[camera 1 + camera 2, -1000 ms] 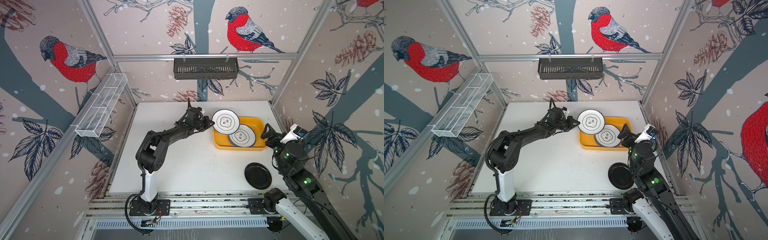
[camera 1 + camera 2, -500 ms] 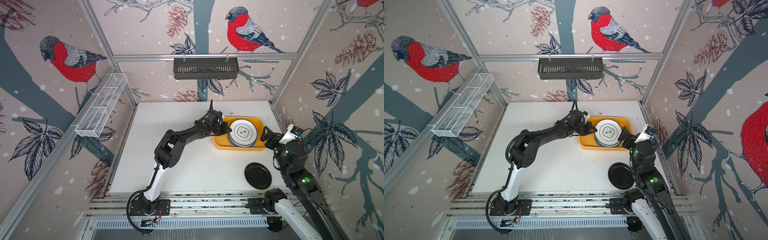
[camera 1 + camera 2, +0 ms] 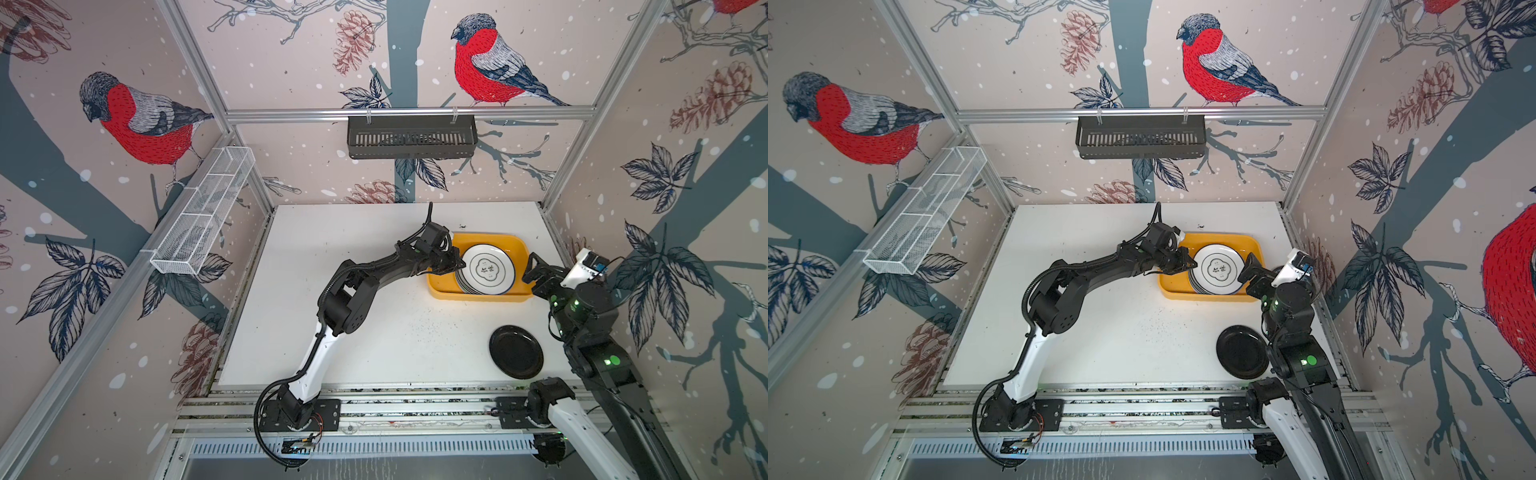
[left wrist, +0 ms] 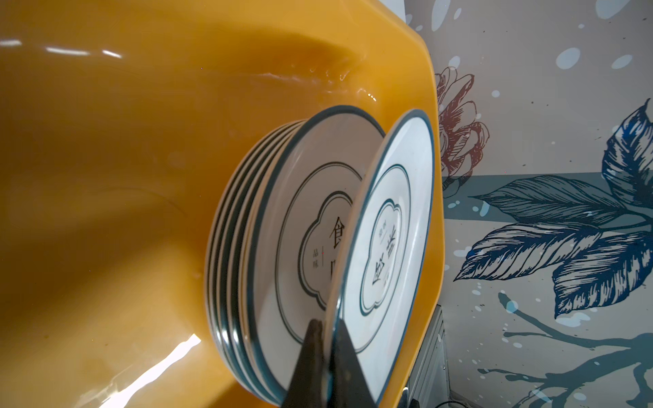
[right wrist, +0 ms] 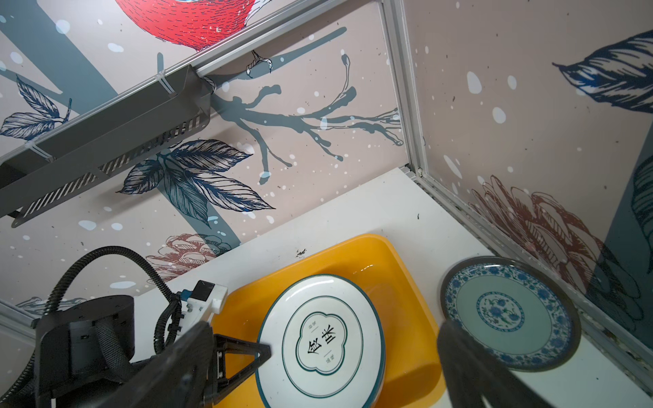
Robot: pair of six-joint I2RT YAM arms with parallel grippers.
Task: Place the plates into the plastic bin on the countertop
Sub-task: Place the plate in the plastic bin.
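Flower-outline plate [image 3: 489, 269] has travelled from over the far-left corner of the yellow bin [image 3: 482, 296] a second ago to directly above the stack [image 4: 233, 247] lying inside it, and it is lower now than half a second ago. The left tool [image 4: 327, 328] pinches its rim. In the left wrist view the plate stands at an angle to the stack's top plate, so it is not yet nested. The right tool [image 3: 536, 269], spread wide and holding nothing, has barely moved and hovers just beside the bin's right end. This delivery looks to be one release from done. Outside the bin, on the desk [image 3: 353, 257], lie a plain black plate [image 3: 516, 351] near the front right and a blue-green patterned plate [image 5: 509, 312] between the bin and the right wall, so the task seems mostly finished.
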